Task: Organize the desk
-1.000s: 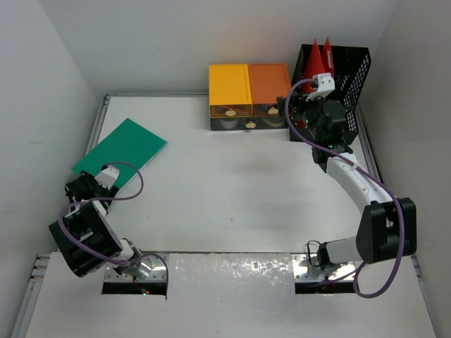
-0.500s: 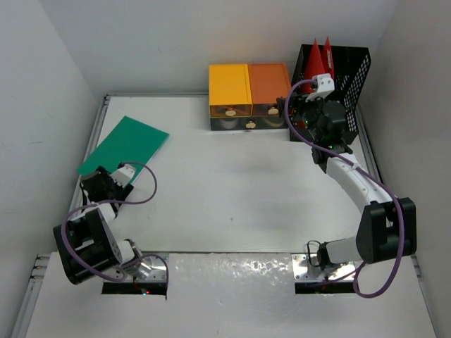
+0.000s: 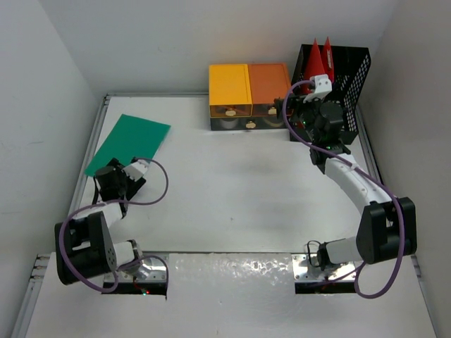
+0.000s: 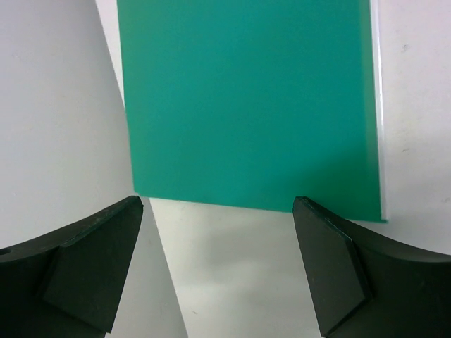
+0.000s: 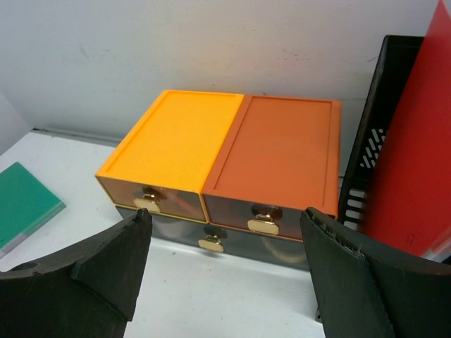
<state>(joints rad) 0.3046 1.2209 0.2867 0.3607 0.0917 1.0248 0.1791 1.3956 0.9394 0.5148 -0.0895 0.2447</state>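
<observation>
The desk (image 3: 232, 204) is the broad white top that fills the floor of the scene, with both arms bolted at its 6 o'clock edge.

The left arm is folded tight near its base. Its elbow sits low at about 8 o'clock, and the forearm runs up towards 12 with a purple cable (image 3: 151, 190) looping beside it. The left gripper (image 3: 113, 177) sits low at 9 o'clock with its jaws spread wide and nothing between them. In the left wrist view, the left gripper's (image 4: 218, 210) two dark fingers (image 4: 99, 260) frame the near edge of a green book (image 4: 246, 105) lying flat just ahead, and they do not touch it. The book (image 3: 130, 143) lies towards 10 o'clock, set at an angle near the desk's left rail.

The right arm reaches long. Its white link climbs from the dark elbow at 4 o'clock towards 1 o'clock. The right gripper (image 3: 301, 116) is also wide open and empty. It faces an orange-and-yellow drawer unit (image 5: 225, 151) at 12 o'clock, close to it but apart from it. A black mesh rack (image 3: 350, 74) holding red folders (image 3: 317, 60) stands just beside that wrist at 1 o'clock.
</observation>
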